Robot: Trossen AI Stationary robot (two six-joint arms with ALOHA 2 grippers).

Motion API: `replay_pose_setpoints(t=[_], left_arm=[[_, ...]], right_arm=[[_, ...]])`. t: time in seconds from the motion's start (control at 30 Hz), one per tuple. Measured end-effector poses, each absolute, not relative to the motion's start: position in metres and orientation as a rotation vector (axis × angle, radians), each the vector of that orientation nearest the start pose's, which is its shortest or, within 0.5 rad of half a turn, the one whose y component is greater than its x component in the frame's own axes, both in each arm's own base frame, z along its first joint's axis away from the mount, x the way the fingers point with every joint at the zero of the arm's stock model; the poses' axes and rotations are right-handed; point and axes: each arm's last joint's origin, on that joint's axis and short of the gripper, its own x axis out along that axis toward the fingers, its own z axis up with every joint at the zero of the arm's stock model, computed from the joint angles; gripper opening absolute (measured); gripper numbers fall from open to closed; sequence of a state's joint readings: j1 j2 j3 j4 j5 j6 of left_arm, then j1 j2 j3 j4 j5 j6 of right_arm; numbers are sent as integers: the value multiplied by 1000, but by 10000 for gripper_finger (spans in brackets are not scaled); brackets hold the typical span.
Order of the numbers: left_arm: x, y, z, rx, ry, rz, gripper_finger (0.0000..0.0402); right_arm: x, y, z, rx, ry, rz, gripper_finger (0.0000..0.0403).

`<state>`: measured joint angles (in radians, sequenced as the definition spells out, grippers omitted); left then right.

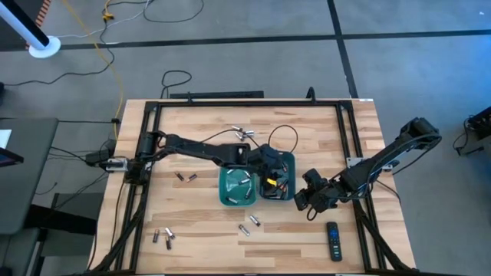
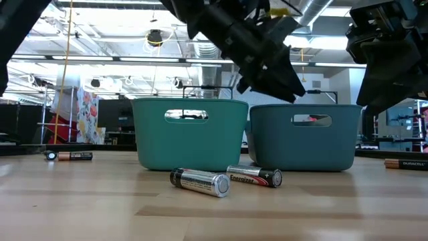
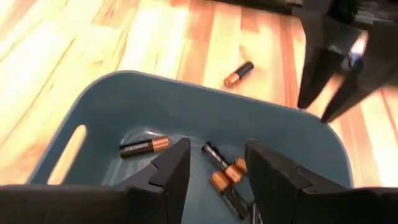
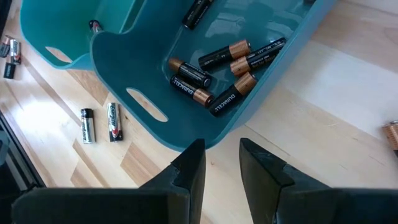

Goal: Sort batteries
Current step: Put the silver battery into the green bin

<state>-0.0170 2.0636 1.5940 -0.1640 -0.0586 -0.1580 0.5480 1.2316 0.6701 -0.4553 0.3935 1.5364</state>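
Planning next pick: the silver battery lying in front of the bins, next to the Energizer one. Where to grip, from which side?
Grip the silver battery at mid-body, from straight above, fingers across its width. It lies flat on the table; the Energizer battery sits close behind it, so probably keep fingers off that end.

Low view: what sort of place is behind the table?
Probably an industrial lab or workshop: exposed ceiling ducts, strip lights, and a test table with teal bins.

Dark copper-ended batteries (image 4: 227,62) lie flat in one teal bin (image 4: 273,93); silvery batteries (image 1: 244,181) in other; more batteries (image 1: 249,225) scattered on table.
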Motion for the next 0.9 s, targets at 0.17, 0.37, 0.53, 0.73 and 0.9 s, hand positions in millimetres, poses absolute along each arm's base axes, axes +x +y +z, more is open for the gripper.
replay_pose_setpoints(t=[0.17,0.37,0.53,0.73,0.9], left_arm=[[467,1,238,-125,721,114,148],[462,25,261,-109,817,160,148],[447,60,268,-109,898,217,148],[422,106,275,-106,935,290,148],[396,149,270,-133,962,277,148]], right_arm=[[195,106,192,965,775,-547,116],[195,106,192,965,775,-547,116],[195,106,192,970,775,-549,116],[195,106,193,978,770,-547,116],[196,106,193,984,765,-541,116]])
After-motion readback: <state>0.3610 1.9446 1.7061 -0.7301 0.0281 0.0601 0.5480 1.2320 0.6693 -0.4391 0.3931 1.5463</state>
